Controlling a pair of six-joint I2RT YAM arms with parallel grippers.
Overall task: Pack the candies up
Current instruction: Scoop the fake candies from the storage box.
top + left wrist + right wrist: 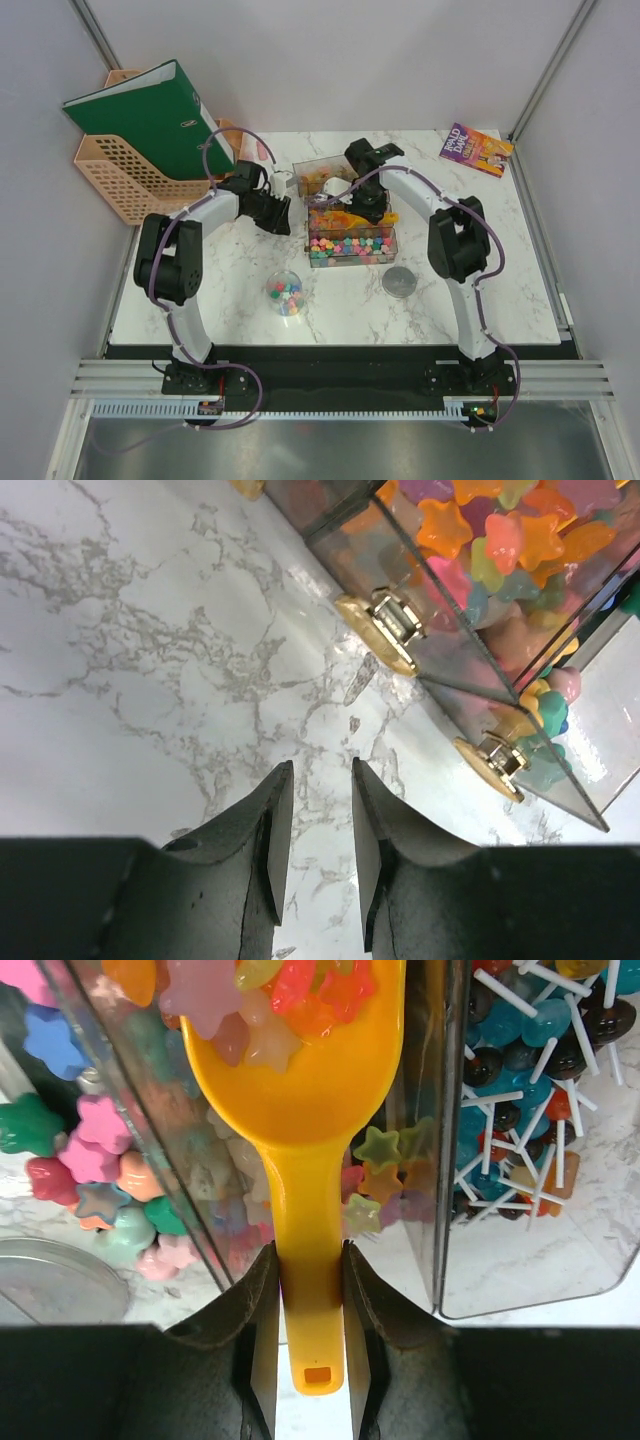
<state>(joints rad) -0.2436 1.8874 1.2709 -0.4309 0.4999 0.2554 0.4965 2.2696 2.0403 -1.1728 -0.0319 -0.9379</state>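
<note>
The candies (350, 243) are small star-shaped sweets in pink, green, orange and blue, filling a clear hinged box (470, 670) at the table's middle. My right gripper (310, 1250) is shut on the handle of a yellow scoop (300, 1110). The scoop's bowl holds several candies (285, 990) over the box. From above, the right gripper (368, 208) and scoop (340, 217) sit at the box's right end. My left gripper (312, 770) stands open, nothing between its fingers, over bare marble just left of the box (283, 220). A clear cup (286, 293) holding some candies stands in front.
A second clear box with lollipops (540, 1040) stands behind the candy box. A round lid (400, 281) lies right of the cup. A book (476, 150) lies at the back right. A green binder (150, 115) rests in an orange basket (115, 180) at the back left.
</note>
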